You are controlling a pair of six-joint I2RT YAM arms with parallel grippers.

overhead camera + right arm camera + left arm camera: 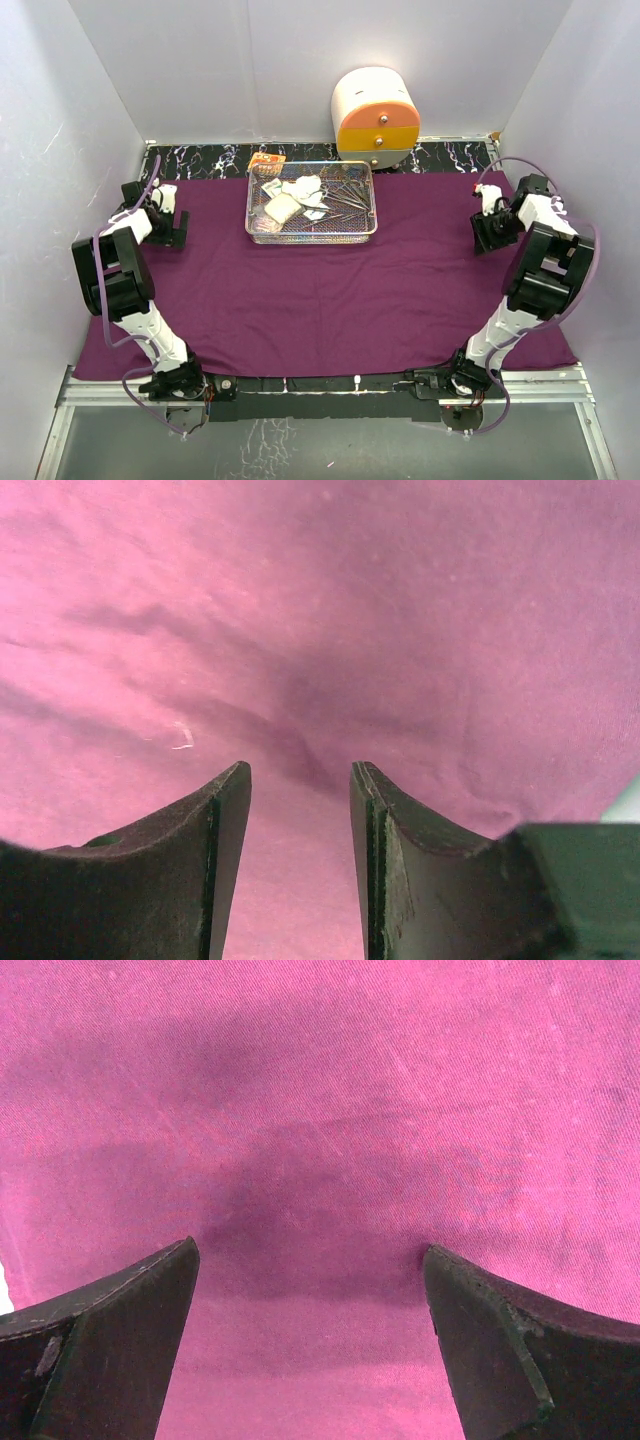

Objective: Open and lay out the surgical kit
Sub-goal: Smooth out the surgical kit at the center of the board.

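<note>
The large purple cloth (330, 290) lies spread flat over the table. The silver wire-mesh tray (255, 232) stands on it at the back centre, holding white gauze wads (300, 190), small flat packets (283, 208) and thin metal forceps (345, 195). My left gripper (170, 228) is open and empty just above the cloth's far left edge; its view shows bare cloth (330, 1110) between the fingers (130, 1310). My right gripper (487, 232) is open and empty over the cloth's far right edge; the cloth (300, 610) is slightly wrinkled under its fingers (390, 840).
A rounded white-and-orange drawer cabinet (377, 115) stands behind the tray against the back wall. An orange packet (266, 160) lies on the dark marbled strip (200, 160) behind the cloth. White walls close in on the left, right and back.
</note>
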